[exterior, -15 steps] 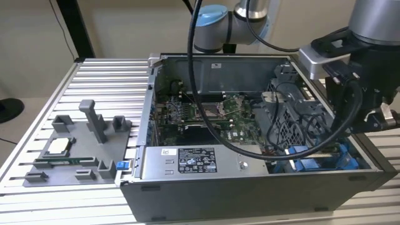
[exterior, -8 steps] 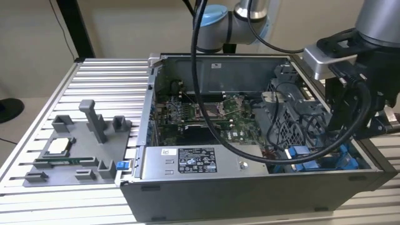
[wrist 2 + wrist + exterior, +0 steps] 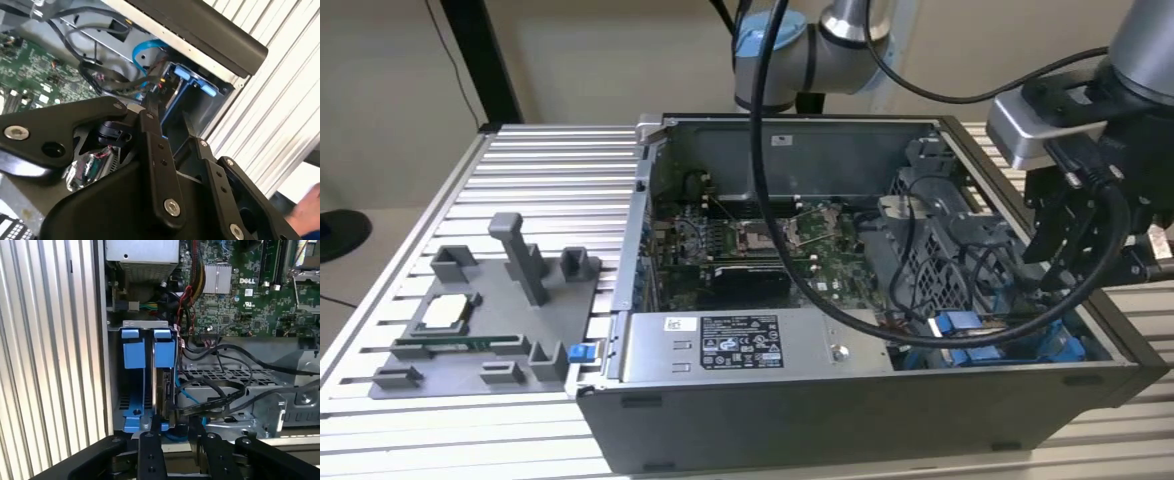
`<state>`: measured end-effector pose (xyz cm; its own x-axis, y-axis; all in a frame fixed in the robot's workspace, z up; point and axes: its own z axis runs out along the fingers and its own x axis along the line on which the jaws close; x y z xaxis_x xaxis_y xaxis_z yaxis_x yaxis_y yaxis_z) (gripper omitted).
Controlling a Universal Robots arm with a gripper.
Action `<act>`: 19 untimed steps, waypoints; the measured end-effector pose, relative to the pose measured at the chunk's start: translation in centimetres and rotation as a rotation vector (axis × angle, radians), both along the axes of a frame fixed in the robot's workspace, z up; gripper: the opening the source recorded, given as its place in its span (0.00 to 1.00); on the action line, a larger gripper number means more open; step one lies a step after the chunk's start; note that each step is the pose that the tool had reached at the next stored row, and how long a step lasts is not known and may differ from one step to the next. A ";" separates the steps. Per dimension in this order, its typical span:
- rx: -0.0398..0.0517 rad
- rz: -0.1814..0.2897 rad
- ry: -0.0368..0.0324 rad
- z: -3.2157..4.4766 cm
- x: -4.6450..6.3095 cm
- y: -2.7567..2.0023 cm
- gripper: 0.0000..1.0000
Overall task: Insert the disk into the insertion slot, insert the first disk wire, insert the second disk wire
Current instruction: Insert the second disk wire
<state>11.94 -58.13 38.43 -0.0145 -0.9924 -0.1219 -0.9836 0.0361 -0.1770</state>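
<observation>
Fingers above case rim, disk upright in insertion slot

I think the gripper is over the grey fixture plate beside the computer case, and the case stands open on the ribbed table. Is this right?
Not quite. In the exterior view the gripper hangs above the right rim of the open computer case, beside the blue clips of the drive bay, far from the grey fixture plate. The case does stand open on the ribbed table.

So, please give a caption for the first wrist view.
Gripper poised at the blue-clipped insertion slot inside the open computer case.
</observation>
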 end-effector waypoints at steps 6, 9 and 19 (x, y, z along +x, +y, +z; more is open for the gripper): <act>0.0624 0.000 0.0044 -0.18 0.6 -0.74 1.00; 0.0760 -0.001 0.0203 -0.26 0.7 -1.32 1.00; 0.1379 -0.001 0.0764 -0.36 0.8 -2.96 1.00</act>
<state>12.75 -61.09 38.07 -0.0304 -0.9663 -0.2555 -0.9939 0.0563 -0.0949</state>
